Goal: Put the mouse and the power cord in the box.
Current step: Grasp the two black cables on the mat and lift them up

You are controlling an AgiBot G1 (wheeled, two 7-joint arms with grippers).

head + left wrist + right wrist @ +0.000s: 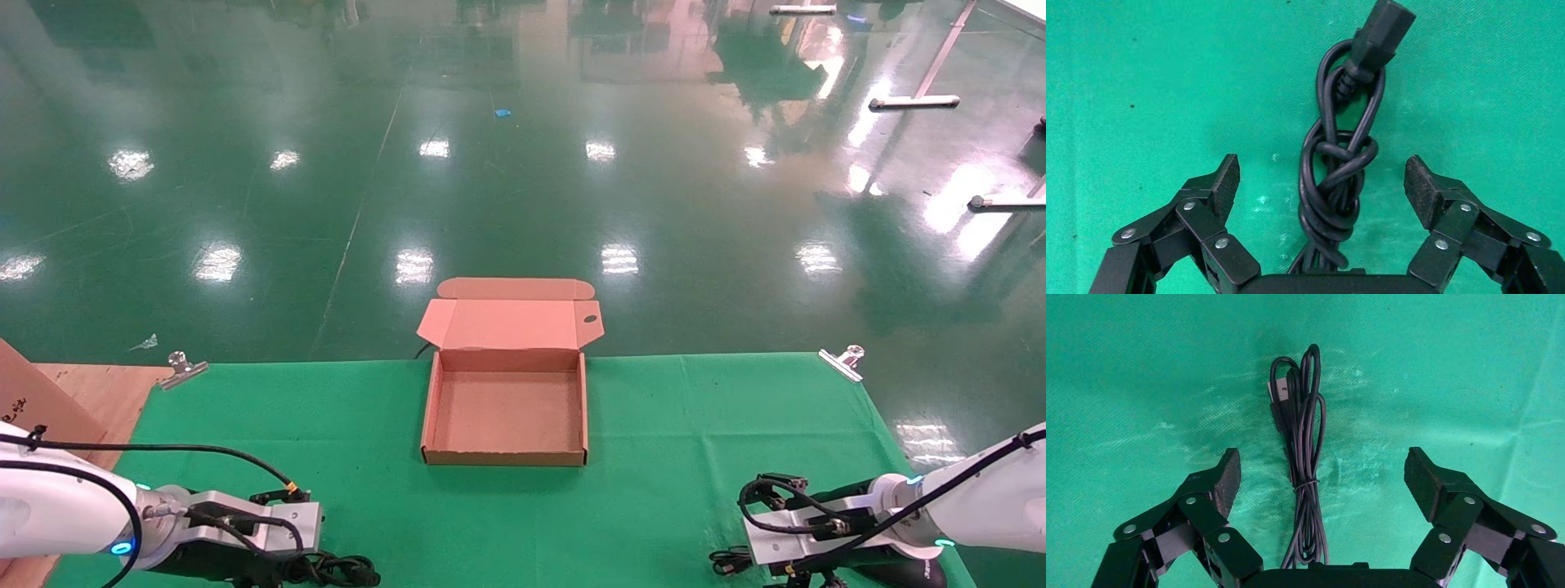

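Observation:
The box (433, 408) lies open in the middle of the green cloth, its lid (507, 322) folded back past the far edge; nothing is inside. The power cord (1338, 184), a thick twisted black bundle with its plug (1381, 30), lies on the cloth between the spread fingers of my left gripper (1321, 173), which is open just above it. It also shows in the head view, the power cord (339, 569). My right gripper (1320, 467) is open over the mouse's thin tied cable (1304, 459). The mouse (914, 574) is mostly hidden under my right wrist.
Metal clips (183, 369) (843, 360) pin the green cloth (703, 425) at its far corners. A brown board (41, 400) stands at the left edge. Beyond the table's far edge is shiny green floor.

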